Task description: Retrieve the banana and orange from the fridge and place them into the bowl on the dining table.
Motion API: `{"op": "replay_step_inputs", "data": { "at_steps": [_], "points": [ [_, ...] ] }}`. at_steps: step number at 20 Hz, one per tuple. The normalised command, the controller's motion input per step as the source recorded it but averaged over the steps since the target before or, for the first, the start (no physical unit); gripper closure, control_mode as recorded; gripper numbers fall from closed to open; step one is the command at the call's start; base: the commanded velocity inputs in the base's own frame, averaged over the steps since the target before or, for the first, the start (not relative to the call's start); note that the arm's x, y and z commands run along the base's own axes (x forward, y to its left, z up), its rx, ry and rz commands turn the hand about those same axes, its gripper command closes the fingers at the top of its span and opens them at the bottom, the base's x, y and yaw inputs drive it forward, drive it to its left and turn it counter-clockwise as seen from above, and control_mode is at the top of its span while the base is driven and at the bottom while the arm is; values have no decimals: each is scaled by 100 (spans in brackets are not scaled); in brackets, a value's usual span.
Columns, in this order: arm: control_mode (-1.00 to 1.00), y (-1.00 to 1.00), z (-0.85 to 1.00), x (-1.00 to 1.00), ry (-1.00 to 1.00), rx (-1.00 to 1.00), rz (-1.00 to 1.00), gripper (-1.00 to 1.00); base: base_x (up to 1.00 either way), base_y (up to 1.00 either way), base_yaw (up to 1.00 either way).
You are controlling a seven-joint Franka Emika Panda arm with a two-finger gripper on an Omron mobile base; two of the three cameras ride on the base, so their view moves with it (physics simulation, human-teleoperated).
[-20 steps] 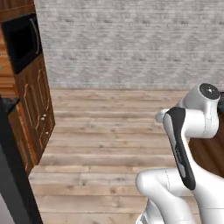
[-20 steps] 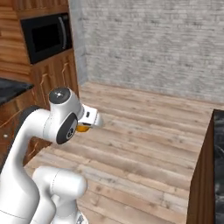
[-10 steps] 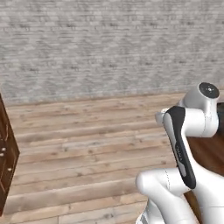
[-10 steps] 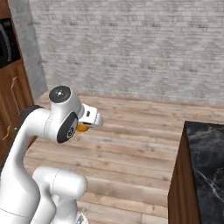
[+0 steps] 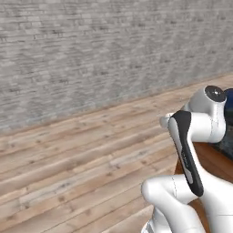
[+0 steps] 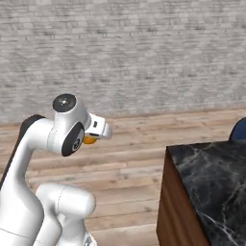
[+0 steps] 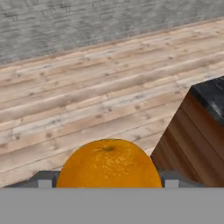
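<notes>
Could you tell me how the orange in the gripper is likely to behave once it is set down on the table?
The orange is round, so it would probably roll if released on the flat marble table. Its dimpled skin likely grips better than a glossy surface would. It fills the gap between the gripper's two fingers, so a loose hold might let it slip.

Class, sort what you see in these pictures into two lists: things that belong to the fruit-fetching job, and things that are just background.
Part of the job:
- round bright orange fruit, held between the fingers
- black marble dining table with wooden sides

Just background:
- grey brick wall
- wooden plank floor
- blue round stool behind the table
</notes>
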Motion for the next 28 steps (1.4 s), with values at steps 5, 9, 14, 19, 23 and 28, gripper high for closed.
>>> {"op": "replay_step_inputs", "data": {
  "at_steps": [5,9,14,19,23,28],
  "points": [
    [100,0,0,0,0,0,0,100,83,64,-69],
    [100,0,0,0,0,0,0,100,77,75,-75],
    [100,0,0,0,0,0,0,100,67,85,-71],
    [100,0,0,0,0,0,0,100,63,84,-70],
    [100,0,0,0,0,0,0,100,58,72,-75],
    [100,0,0,0,0,0,0,100,58,82,-72]
  ]
}}
